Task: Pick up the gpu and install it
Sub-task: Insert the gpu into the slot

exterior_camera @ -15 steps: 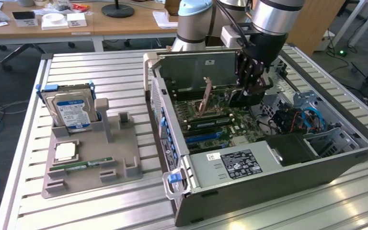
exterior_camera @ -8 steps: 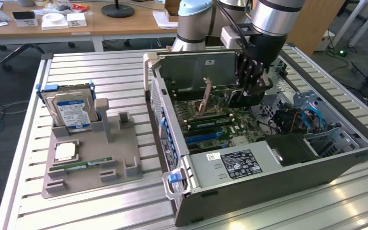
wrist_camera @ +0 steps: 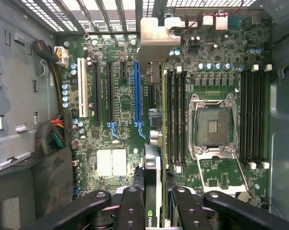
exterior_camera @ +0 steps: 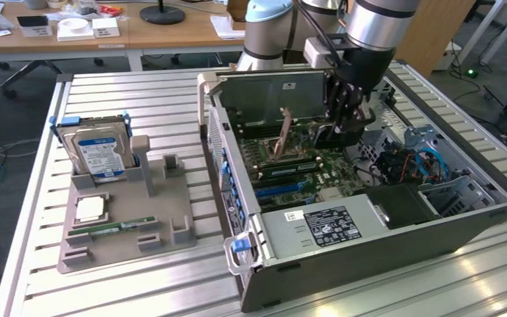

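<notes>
The hand [wrist_camera: 155, 195] is clamped on the gpu [wrist_camera: 152, 182]. Its dark fingers [wrist_camera: 130, 206] press both faces of the card, which the wrist view shows edge-on. The card's silver bracket [wrist_camera: 156, 36] points away from the hand, toward the slotted wall of the case. Seen from the wrist, the gpu hangs over the motherboard [wrist_camera: 111, 143], in line with the long blue slot [wrist_camera: 137, 91] and just beside it, between that slot and a bank of memory slots [wrist_camera: 175, 115]. Whether the card touches the board cannot be told. Beyond the memory slots lies an open processor socket [wrist_camera: 214, 124].

In the exterior view, the arm [exterior_camera: 377, 26] comes down from twelve o'clock into the open computer case [exterior_camera: 465, 221]. The case lies on its side on the slatted metal counter [exterior_camera: 412, 290]. The power supply [exterior_camera: 324, 224] sits at six o'clock from the hand.

A grey parts holder [exterior_camera: 179, 205] rests on the counter at nine o'clock from the case, well apart from the hand. In it, a hard drive [exterior_camera: 100, 152] stands upright at the twelve o'clock end. A square processor chip [exterior_camera: 90, 210] lies below the drive, and a green memory stick [exterior_camera: 113, 228] lies just below the chip.
</notes>
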Available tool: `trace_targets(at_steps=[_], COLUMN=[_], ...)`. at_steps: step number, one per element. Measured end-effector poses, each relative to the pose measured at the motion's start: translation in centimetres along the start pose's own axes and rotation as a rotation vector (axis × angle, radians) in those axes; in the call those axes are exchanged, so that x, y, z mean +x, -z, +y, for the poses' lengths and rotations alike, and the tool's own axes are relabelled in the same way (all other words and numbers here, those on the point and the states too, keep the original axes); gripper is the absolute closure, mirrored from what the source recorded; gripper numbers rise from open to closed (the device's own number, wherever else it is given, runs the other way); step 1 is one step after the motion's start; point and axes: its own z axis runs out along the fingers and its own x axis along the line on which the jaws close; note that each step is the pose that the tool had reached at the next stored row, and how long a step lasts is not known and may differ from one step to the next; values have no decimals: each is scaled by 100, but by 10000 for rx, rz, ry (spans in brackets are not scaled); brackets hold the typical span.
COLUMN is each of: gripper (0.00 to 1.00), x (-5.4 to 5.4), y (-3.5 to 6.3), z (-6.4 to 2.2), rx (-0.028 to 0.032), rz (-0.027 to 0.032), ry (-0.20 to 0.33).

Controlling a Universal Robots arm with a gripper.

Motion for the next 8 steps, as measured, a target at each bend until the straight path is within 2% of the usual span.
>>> trace_targets(at_steps=[8], gripper=[73], x=[0], y=[-7], z=[7], rx=[0], rz=[-1], ry=[-3])
